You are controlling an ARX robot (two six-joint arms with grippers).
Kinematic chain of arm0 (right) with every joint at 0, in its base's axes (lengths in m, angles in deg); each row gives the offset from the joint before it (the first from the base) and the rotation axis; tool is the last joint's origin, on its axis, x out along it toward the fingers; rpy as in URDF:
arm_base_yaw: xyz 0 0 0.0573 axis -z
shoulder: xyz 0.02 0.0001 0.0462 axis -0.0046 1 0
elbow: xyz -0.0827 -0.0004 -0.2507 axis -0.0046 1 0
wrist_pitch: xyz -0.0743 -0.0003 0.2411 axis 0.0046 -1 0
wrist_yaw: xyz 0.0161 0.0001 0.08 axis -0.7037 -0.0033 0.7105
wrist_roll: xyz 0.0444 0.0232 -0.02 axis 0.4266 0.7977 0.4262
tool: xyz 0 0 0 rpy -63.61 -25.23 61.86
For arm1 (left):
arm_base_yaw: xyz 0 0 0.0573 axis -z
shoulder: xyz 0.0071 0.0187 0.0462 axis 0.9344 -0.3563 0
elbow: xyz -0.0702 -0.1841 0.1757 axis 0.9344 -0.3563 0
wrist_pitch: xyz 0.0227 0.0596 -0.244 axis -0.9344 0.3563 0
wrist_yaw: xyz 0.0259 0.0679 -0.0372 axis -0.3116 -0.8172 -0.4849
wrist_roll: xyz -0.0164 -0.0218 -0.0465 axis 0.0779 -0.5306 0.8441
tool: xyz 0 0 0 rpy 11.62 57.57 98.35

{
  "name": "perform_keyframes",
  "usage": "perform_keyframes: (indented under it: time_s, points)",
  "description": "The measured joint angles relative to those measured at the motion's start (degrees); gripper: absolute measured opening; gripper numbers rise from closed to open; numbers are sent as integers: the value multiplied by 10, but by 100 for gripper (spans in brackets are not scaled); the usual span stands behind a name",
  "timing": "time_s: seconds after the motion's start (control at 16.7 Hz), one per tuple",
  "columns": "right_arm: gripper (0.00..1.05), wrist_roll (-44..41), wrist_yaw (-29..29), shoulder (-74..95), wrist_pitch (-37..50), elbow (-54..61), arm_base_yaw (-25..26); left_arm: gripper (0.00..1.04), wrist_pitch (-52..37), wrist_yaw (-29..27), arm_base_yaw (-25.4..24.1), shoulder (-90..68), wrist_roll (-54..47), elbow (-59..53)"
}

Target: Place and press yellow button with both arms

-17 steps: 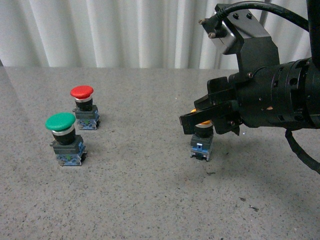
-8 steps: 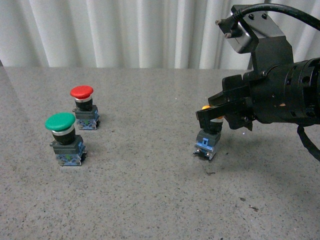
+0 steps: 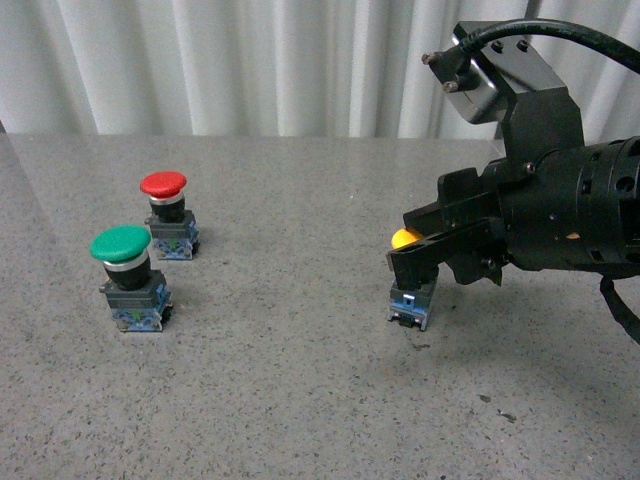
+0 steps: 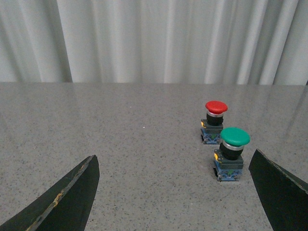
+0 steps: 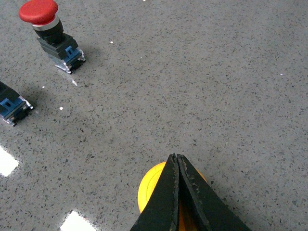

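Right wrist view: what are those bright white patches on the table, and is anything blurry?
Right wrist view: the patches look like lamp glare on the shiny table; the right gripper looks sharp over the yellow button. Front view: soft shadows beside the green button and red button.

- The yellow button (image 3: 412, 285): a round yellow-orange cap over a black collar and a blue-grey base block, tilted, cap leaning left.
- Its base touches the grey speckled desk (image 3: 300, 400), right of centre in the front view.
- The right end effector (image 3: 425, 255), black, is closed, with its fingertips on top of the cap; in the right wrist view the fingertips (image 5: 175, 192) meet over the cap.
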Motion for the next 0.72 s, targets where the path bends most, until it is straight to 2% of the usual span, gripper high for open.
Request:
perform_keyframes:
  time_s: [0.18,0.48,0.72]
  points:
    - [2,16,15,-7,5,0,0,98,0,0,0,0,0,0]
    - [51,63,41,-87,-16,-11,-7,98,0,0,0,0,0,0]
    - [95,129,72,-198,25,2,-1,98,0,0,0,0,0,0]
